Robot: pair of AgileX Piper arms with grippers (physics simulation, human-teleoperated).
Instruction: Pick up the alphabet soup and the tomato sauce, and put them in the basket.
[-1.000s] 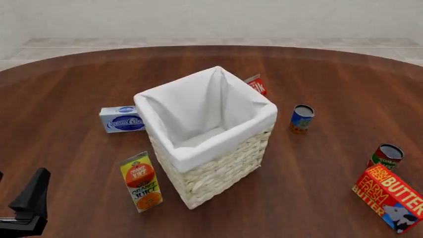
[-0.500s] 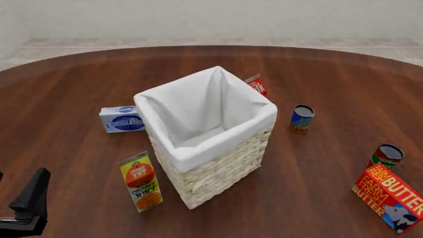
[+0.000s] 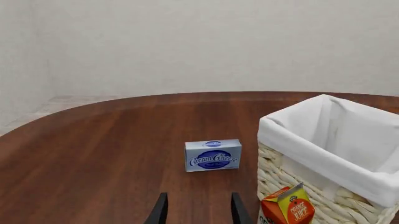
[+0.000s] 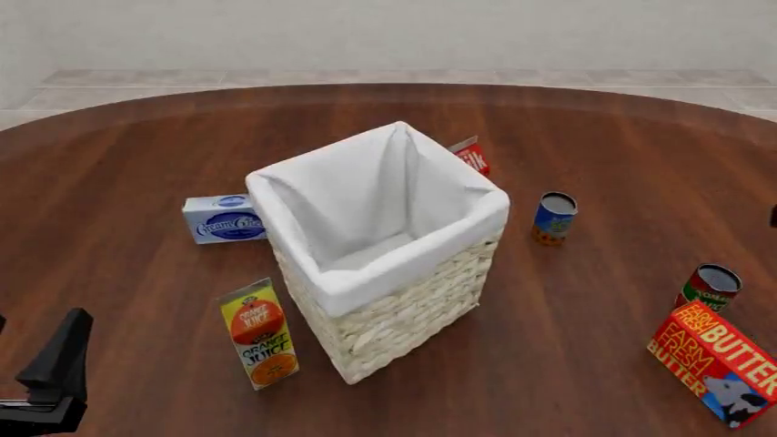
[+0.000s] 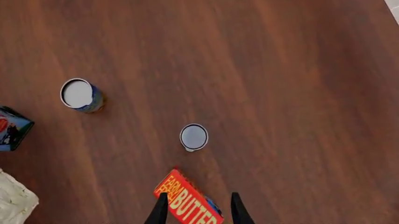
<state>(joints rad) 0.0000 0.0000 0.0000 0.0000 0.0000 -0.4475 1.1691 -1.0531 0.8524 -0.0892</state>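
Tomato sauce (image 5: 193, 136) just beyond parted right fingers (image 5: 160, 210), untouched

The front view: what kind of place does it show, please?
Likely a simulated room made for robot practice, not a real kitchen: a round brown wooden table stands before a bare pale wall, holding groceries such as a juice carton and a butter box around a lined basket.

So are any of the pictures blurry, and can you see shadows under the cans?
Front view: sharp, labels on the orange juice carton and butter box readable; only faint, soft shading beside the tomato sauce. Right wrist view: crisp too; the alphabet soup casts almost no shadow. Left wrist view: clear, flat, even light, no glare.
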